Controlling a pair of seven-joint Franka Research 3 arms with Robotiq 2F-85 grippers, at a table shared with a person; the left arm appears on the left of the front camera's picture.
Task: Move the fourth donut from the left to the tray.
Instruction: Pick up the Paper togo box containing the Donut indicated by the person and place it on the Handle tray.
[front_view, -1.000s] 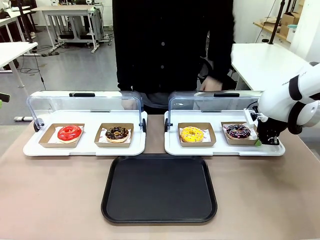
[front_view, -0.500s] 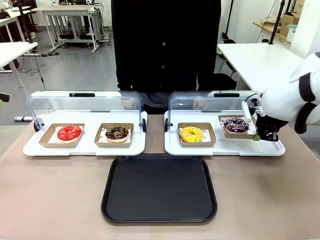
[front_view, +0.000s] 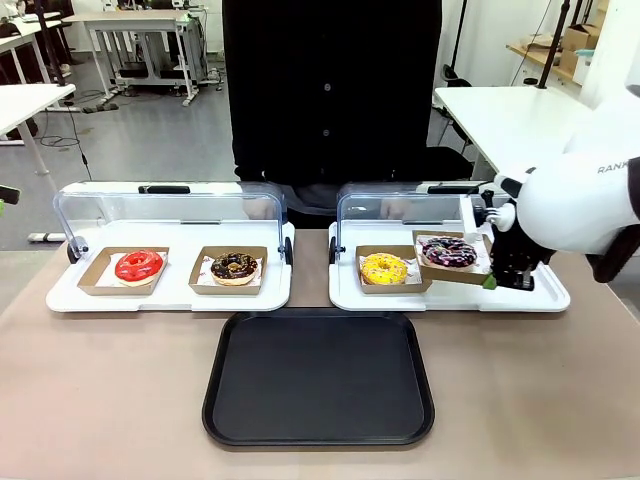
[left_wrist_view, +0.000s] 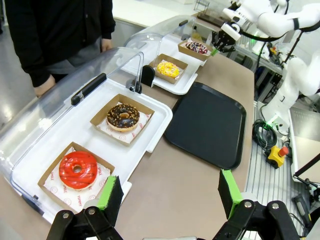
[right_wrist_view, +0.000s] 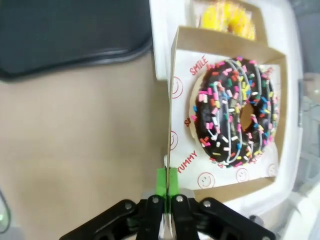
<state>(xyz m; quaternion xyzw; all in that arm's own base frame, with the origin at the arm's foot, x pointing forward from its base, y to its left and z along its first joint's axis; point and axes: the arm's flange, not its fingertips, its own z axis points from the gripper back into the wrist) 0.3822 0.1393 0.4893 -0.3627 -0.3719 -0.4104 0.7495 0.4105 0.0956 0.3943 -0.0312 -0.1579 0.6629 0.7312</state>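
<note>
Front view: right gripper (front_view: 503, 264), jaws clamped on the front wall of the box (front_view: 450, 276), holds the fourth donut (front_view: 449, 251) above the white display tray (front_view: 545, 298). The black tray (front_view: 318, 380) lies down-left. A second ago the box sat flat, farther right.
Left wrist view: left gripper (left_wrist_view: 170, 192), jaws apart, far off.
Right wrist view: donut right of jaws.

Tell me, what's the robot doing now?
Right gripper shut on box, fourth donut aboard, above display tray. Left gripper open. Yellow donut close beside, black tray ahead.
</note>
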